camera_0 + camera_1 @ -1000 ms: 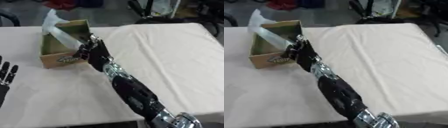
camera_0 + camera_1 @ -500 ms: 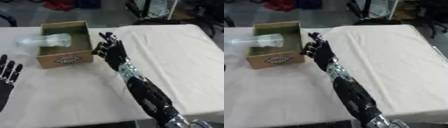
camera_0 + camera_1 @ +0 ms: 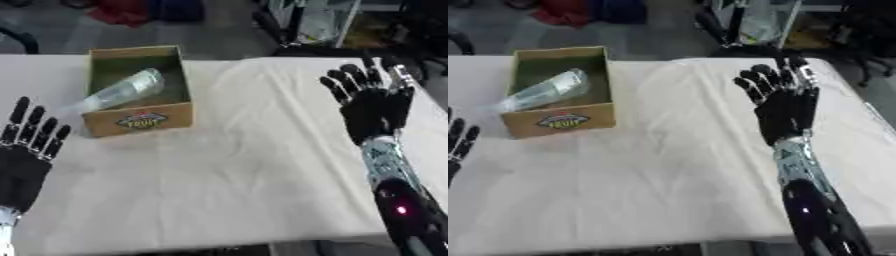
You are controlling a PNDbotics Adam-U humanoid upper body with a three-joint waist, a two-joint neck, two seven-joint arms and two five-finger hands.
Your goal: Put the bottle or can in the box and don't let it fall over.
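One clear bottle [image 3: 121,91] is seen lying tilted in one cardboard box [image 3: 138,119], its near end poking over the left wall.
The right hand [image 3: 374,107] is held up over the cloth-covered tabletop [image 3: 236,170], fingers spread and nothing held, well apart from the bottle; the left hand [image 3: 24,150] is held open at the lower left, nearer the box.

The bottle [image 3: 122,91] is blurred and pale; its cap end cannot be made out. The box label's small print is unreadable. The left hand [image 3: 457,142] is cut by the right eye view's edge.
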